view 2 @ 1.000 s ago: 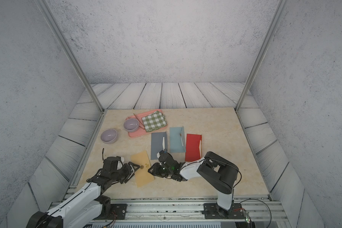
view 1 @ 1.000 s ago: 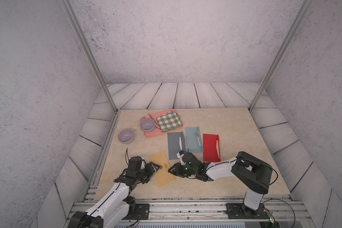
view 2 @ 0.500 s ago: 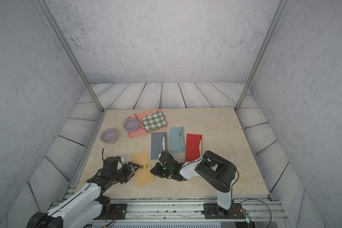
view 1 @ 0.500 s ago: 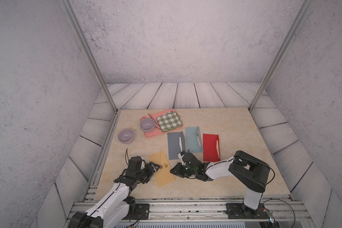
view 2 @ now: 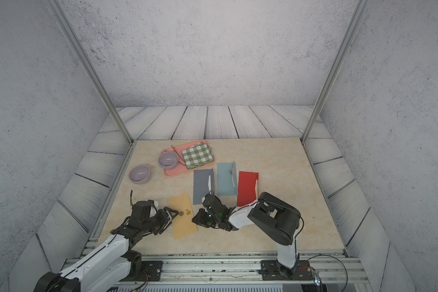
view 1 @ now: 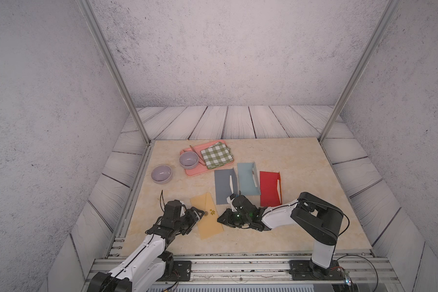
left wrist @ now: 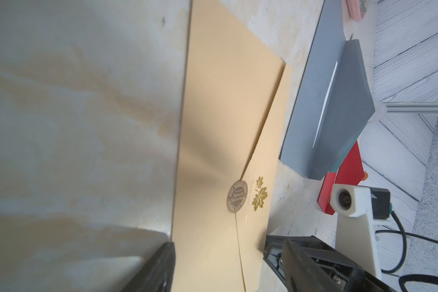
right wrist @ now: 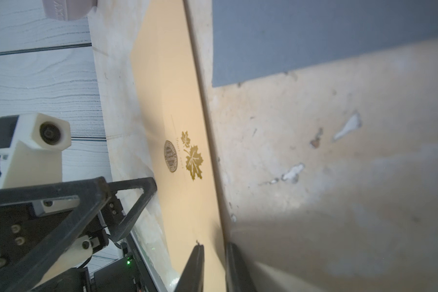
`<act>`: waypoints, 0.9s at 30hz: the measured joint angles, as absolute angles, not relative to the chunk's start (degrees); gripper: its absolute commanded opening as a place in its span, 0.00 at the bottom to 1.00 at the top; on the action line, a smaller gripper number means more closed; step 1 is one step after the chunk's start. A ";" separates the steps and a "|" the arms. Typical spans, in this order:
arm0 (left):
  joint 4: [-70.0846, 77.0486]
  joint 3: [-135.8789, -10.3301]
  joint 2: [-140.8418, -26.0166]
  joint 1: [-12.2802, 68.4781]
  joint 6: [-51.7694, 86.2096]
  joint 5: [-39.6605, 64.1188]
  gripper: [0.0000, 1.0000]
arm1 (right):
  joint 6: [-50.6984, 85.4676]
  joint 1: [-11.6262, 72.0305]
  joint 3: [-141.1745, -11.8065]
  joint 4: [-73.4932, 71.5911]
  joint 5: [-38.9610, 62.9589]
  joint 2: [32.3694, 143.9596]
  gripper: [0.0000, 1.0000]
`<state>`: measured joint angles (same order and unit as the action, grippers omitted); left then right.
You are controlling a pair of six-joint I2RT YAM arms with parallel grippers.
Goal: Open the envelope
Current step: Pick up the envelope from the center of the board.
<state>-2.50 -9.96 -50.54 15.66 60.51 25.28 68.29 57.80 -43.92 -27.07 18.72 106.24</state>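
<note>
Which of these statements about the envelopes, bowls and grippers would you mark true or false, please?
1. A round sticker seals the tan envelope. True.
2. Both bowls sit on the pink tray. False: one bowl sits on the pink tray, the other bowl on the table beside it.
3. The left gripper is open. True.
4. The red envelope lies between the grey and blue ones. False: the blue envelope lies between the grey envelope and the red envelope.
</note>
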 measured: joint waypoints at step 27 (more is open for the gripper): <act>-8.10 -11.62 -48.75 16.19 57.87 23.86 0.77 | 63.35 58.30 -44.14 -27.33 20.80 103.28 0.10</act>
